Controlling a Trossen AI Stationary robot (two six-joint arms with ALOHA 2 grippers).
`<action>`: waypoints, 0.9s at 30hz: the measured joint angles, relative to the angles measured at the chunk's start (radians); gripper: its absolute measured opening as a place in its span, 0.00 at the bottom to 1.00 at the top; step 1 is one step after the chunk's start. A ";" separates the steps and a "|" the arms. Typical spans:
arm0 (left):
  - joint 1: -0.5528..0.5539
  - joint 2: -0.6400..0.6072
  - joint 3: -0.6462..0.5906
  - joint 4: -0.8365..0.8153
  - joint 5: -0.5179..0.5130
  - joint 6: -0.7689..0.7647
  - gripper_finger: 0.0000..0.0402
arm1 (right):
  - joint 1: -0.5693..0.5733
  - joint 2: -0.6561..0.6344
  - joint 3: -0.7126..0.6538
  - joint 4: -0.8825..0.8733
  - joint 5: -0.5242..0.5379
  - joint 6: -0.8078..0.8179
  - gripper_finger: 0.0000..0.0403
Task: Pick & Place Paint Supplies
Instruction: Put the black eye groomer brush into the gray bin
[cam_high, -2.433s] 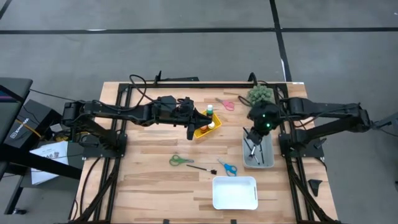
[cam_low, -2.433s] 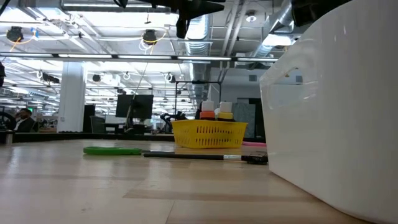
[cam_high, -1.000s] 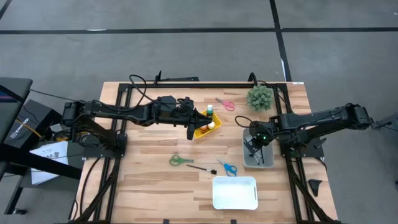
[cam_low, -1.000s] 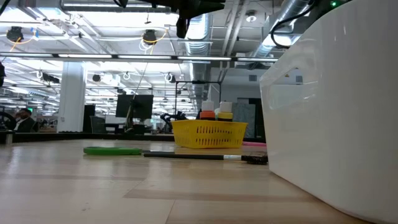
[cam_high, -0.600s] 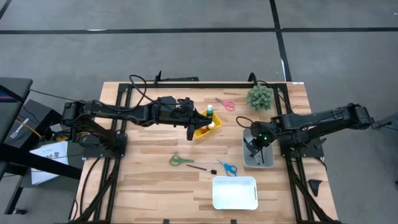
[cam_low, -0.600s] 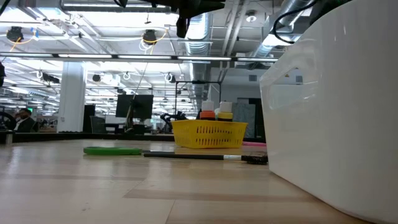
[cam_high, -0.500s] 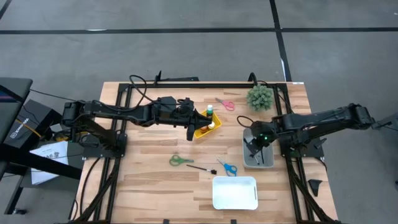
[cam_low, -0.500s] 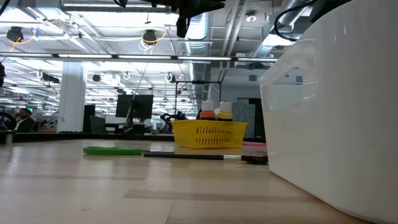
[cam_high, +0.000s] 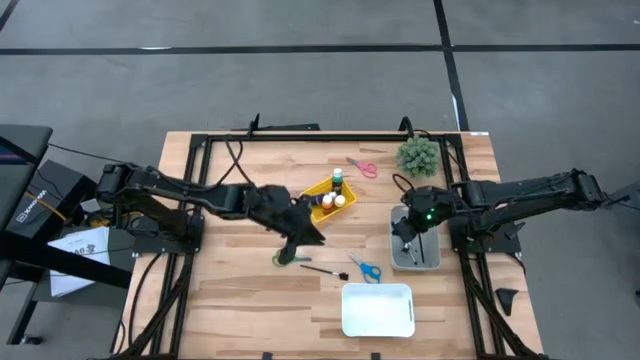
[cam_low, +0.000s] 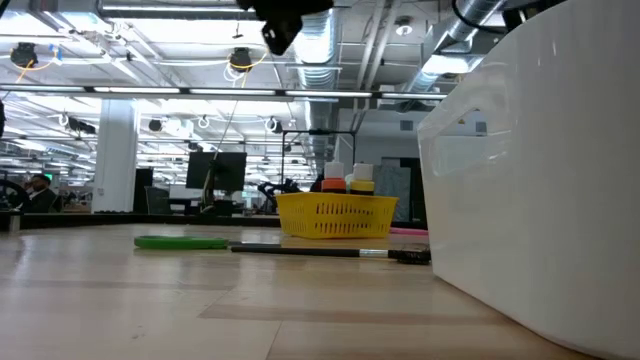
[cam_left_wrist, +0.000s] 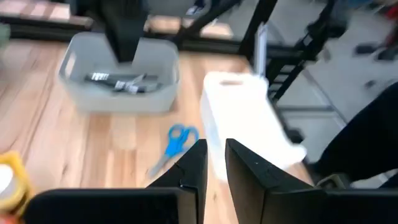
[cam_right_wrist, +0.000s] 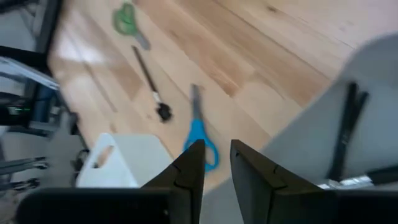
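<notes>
Both sets of jaws stand slightly parted and empty: left gripper (cam_high: 300, 245) above the green scissors (cam_high: 285, 259), right gripper (cam_high: 405, 232) over the grey tray (cam_high: 430, 256).

A brush (cam_high: 322, 270) lies between two scissors (cam_high: 288, 259), the basket (cam_high: 327, 195) behind, a bin (cam_high: 378, 310) before.

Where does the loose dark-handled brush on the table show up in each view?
High view: brush between green scissors and blue scissors.
Low view: brush lying before the yellow basket.
Left wrist view: not in it.
Right wrist view: brush beside the blue scissors.
Shared landmark: blue scissors.
</notes>
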 joint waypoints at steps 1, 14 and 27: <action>-0.013 -0.003 -0.001 -0.008 -0.019 0.001 0.14 | 0.000 -0.002 0.000 0.016 0.000 0.000 0.18; -0.080 -0.075 0.077 0.092 -0.424 0.283 0.25 | -0.001 -0.001 0.000 0.263 0.007 -0.065 0.18; -0.005 -0.075 0.182 0.005 -0.288 0.416 0.27 | 0.005 -0.001 0.000 0.740 0.152 -0.175 0.18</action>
